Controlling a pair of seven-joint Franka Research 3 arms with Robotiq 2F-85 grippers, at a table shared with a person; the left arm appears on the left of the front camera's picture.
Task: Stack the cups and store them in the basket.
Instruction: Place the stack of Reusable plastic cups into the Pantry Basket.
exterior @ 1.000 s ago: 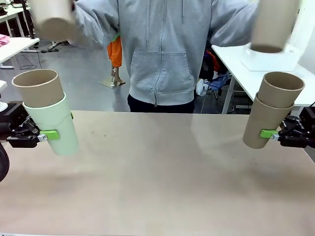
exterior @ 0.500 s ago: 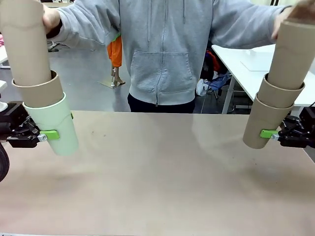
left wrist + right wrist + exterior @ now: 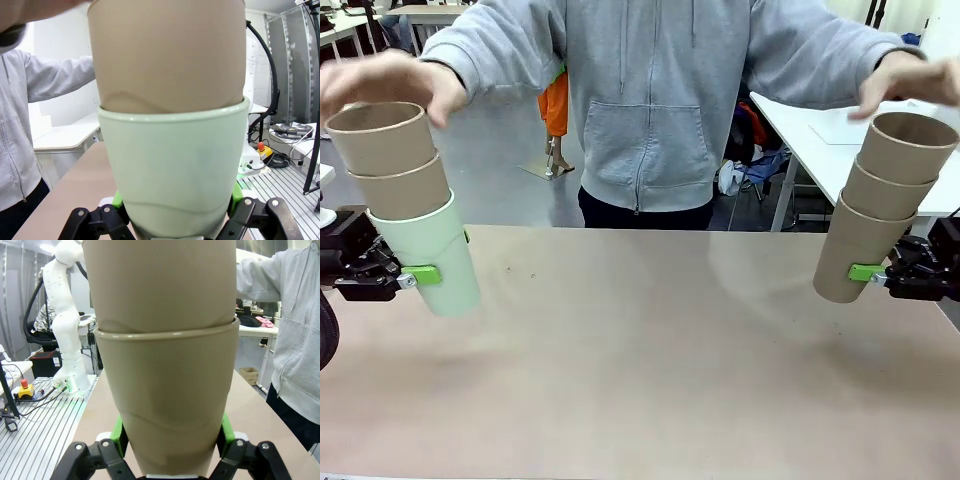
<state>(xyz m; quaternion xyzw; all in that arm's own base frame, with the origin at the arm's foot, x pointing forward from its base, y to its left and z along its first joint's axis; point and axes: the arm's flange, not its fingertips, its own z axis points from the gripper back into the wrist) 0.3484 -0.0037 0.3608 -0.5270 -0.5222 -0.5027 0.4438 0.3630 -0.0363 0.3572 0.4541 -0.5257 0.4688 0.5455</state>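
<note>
A person in a grey hooded sweater (image 3: 640, 100) stands at 12 o'clock of the beige wooden table (image 3: 640, 370). One open hand (image 3: 390, 85) is at 10 o'clock and the other hand (image 3: 910, 85) at 2 o'clock, both just above the stacks. At 9 o'clock the left gripper (image 3: 423, 272) clamps one pale mint-green matte tumbler (image 3: 435, 250), which holds two nested tan-brown tumblers (image 3: 390, 165). At 3 o'clock the right gripper (image 3: 867, 272) clamps the lowest of three nested tan-brown cups (image 3: 860, 250).

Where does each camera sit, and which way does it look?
Front view: between the arms, facing the person across the table; left gripper and right gripper at its edges.
Left wrist view: on that wrist, looking along its fingers at the mint-green cup.
Right wrist view: on that wrist, facing its tan cups.
Shared: the mint-green cup, front and left wrist.
</note>
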